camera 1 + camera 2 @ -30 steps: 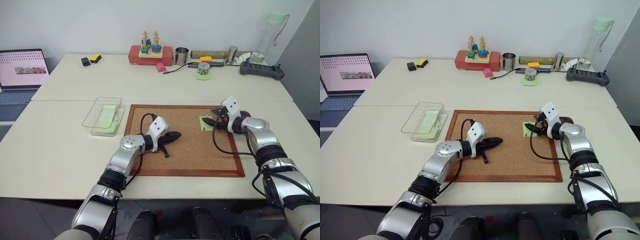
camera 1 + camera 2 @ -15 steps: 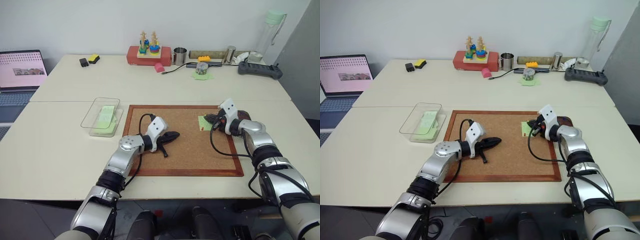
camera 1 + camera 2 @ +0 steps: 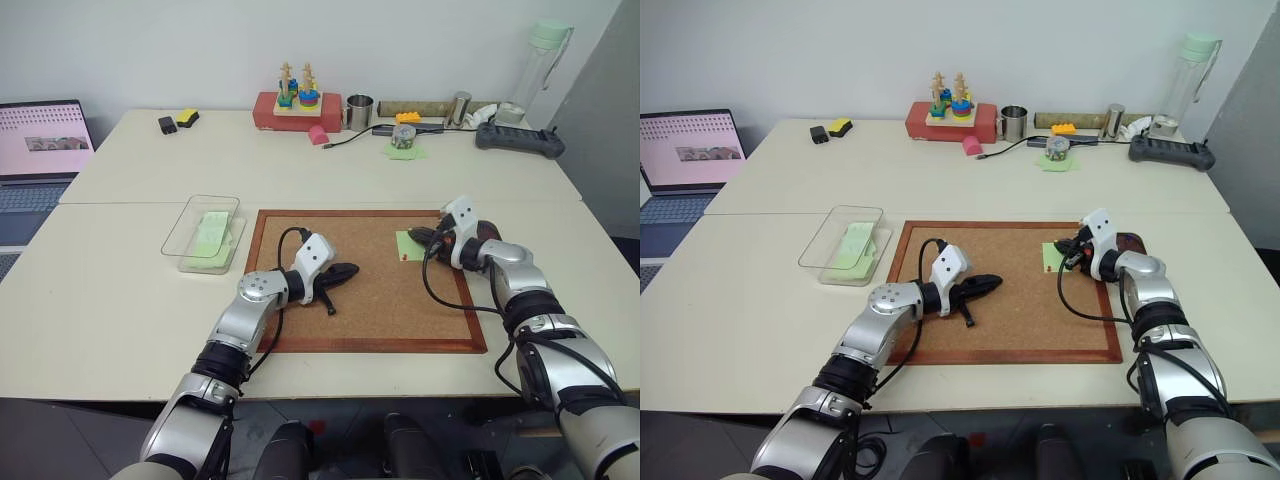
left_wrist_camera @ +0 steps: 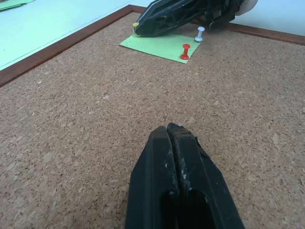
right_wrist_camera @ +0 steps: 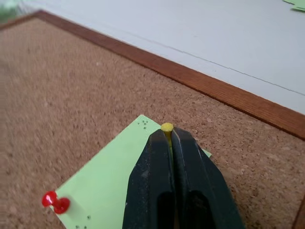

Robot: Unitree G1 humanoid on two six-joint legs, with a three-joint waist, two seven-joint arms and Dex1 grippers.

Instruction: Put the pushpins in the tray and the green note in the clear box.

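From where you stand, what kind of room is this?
Probably an office or lab workspace set up for tests: pale tables pushed together, an open laptop at the left edge, and a clutter of bench items along the far side, such as a stacking toy and a power strip.

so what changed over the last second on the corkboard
The right gripper closed its fingers on the yellow pushpin at the green note's corner; a second ago they stood open there. The left gripper stayed shut over the corkboard. The red pushpin and white pushpin stayed put.
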